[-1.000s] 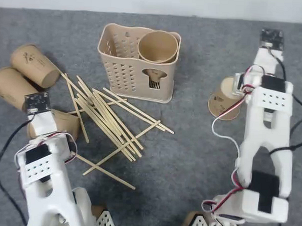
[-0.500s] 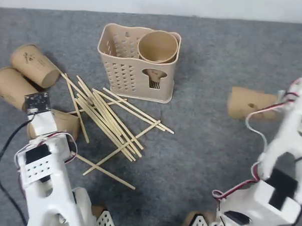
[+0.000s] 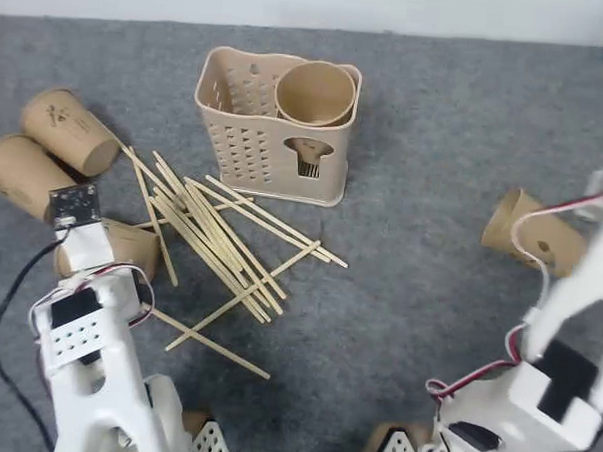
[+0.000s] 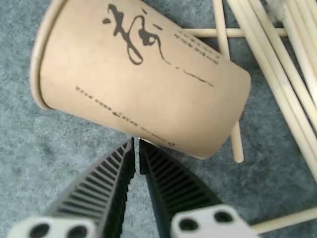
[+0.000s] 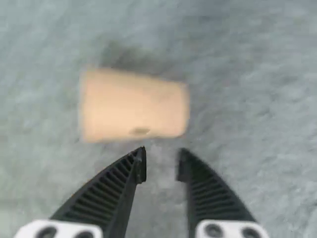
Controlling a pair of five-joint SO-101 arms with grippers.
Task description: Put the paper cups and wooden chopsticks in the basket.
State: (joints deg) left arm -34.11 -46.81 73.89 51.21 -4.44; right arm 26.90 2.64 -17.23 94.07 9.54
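Fingers of the left gripper (image 4: pixel 137 144) are pressed together just beside a paper cup (image 4: pixel 138 79); fingers of the right gripper (image 5: pixel 161 163) are spread near a second cup (image 5: pixel 133 105).

Left gripper (image 4: pixel 136 145) with jaws nearly together and nothing between them (thin gap only), tips right at the side wall of a printed paper cup (image 4: pixel 143 74) lying on its side on grey carpet (image 4: pixel 39 148), wooden chopsticks (image 4: pixel 285 94) spread by its base, one running under it.
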